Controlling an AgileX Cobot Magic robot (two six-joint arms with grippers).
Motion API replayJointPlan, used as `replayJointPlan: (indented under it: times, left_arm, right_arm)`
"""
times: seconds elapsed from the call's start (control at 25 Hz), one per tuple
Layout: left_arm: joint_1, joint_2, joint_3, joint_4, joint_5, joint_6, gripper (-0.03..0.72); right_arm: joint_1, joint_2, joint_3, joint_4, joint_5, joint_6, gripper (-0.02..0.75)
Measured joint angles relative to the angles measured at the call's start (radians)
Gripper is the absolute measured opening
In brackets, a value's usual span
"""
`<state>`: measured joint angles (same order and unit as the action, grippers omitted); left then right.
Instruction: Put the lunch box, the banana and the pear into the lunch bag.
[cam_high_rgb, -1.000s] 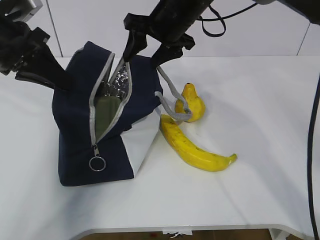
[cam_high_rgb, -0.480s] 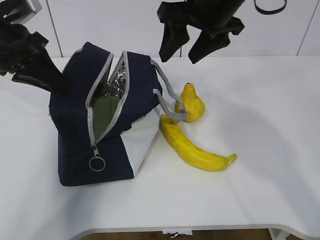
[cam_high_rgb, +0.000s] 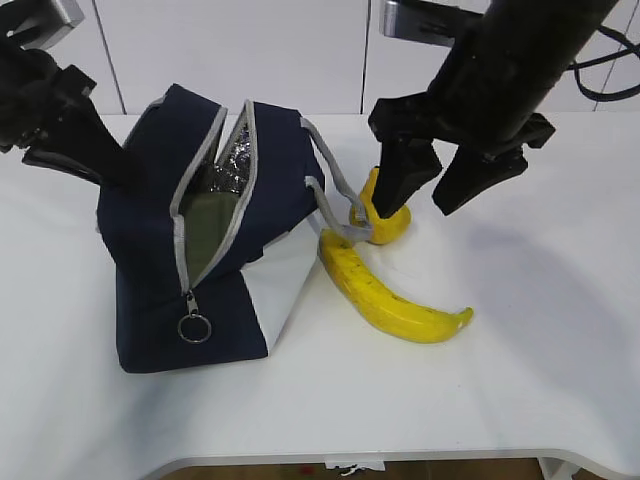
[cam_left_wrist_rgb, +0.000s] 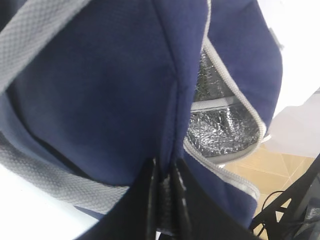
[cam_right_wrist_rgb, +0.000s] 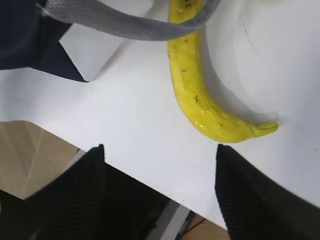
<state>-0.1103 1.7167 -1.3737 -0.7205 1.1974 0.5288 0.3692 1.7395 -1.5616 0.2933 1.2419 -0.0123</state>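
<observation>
The navy lunch bag (cam_high_rgb: 150, 270) lies on the white table with its zipper open. A green lid, the lunch box (cam_high_rgb: 208, 228), shows inside against the foil lining (cam_left_wrist_rgb: 222, 135). My left gripper (cam_high_rgb: 118, 168) is shut on the bag's navy fabric edge (cam_left_wrist_rgb: 164, 176). The speckled banana (cam_high_rgb: 392, 302) lies right of the bag, one end under a grey handle (cam_right_wrist_rgb: 125, 22). The pear (cam_high_rgb: 392, 222) stands behind it, partly covered by my right gripper (cam_high_rgb: 415, 205), which hangs open and empty above the fruit. In the right wrist view its jaws (cam_right_wrist_rgb: 160, 150) stand wide, just short of the banana (cam_right_wrist_rgb: 195, 90).
A ring zipper pull (cam_high_rgb: 194, 328) hangs at the bag's near end. The table's front edge (cam_high_rgb: 400, 455) runs close below the banana. White wall panels stand behind. Bare table lies right of the fruit.
My right gripper has left the bag's opening, swung right and come out over the pear and banana. The left gripper has kept its hold; the bag's opening is about as wide as before.
</observation>
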Motion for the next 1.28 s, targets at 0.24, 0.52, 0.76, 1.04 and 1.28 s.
replayJointPlan:
  times: [0.24,0.52,0.76,1.04,1.28]
  left_arm:
    - [0.000,0.000,0.000,0.002,0.000,0.000,0.015]
    - [0.000,0.000,0.000,0.002,0.001,0.000,0.015]
    - [0.000,0.000,0.000,0.003,0.002,0.000,0.015]
    - [0.000,0.000,0.000,0.019,0.002,0.000,0.015]
    - [0.000,0.000,0.000,0.030,0.005,0.000,0.015]
  right_arm:
    - [0.000,0.044,0.004,-0.052,-0.018,-0.075,0.529]
    - [0.007,0.128,0.006,-0.092,-0.160,-0.124,0.529]
    - [0.032,0.189,0.006,-0.095,-0.219,-0.179,0.529]
    - [0.036,0.250,0.006,-0.116,-0.253,-0.183,0.529]
    - [0.049,0.303,0.019,-0.120,-0.279,-0.186,0.529]
